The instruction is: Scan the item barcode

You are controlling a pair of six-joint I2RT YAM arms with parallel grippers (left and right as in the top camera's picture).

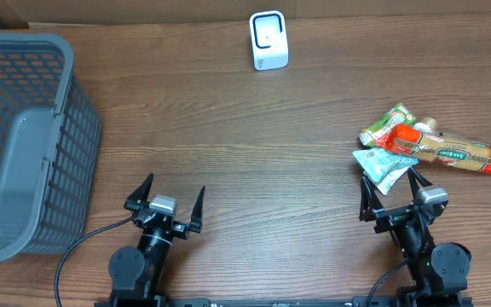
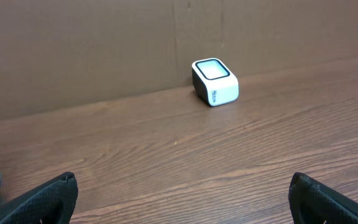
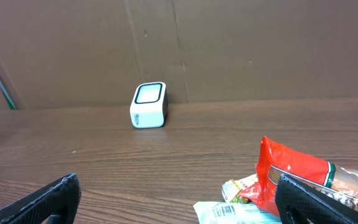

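– Fingers of the left gripper (image 1: 176, 185) sit closest, at the near edge of the table (image 1: 254, 162). How do they stand?
– Spread wide, with nothing between them and nothing touched.
– And the right gripper (image 1: 389, 176)?
– Same: its jaws are fully apart and hold nothing. Its tips are just beside the snack packets; I cannot tell whether one brushes them.
– Which packets?
– Three in a huddle on the right side of the table. A pale blue packet (image 1: 385, 165) lies nearest the right gripper, and the right wrist view shows a barcode (image 3: 219, 211) on its near corner. Behind it a long red-and-orange sausage pack (image 1: 454, 152) lies crosswise, with a green-and-red packet (image 1: 388, 124) against its left end.
– Where is the scanner?
– The small white scanner (image 1: 268, 40) stands at the far edge, near the middle, by the brown cardboard wall (image 2: 104, 43), well apart from the packets.
– Anything on the left?
– A grey basket (image 1: 24, 145) with slatted sides, at the left edge, beyond the left gripper.
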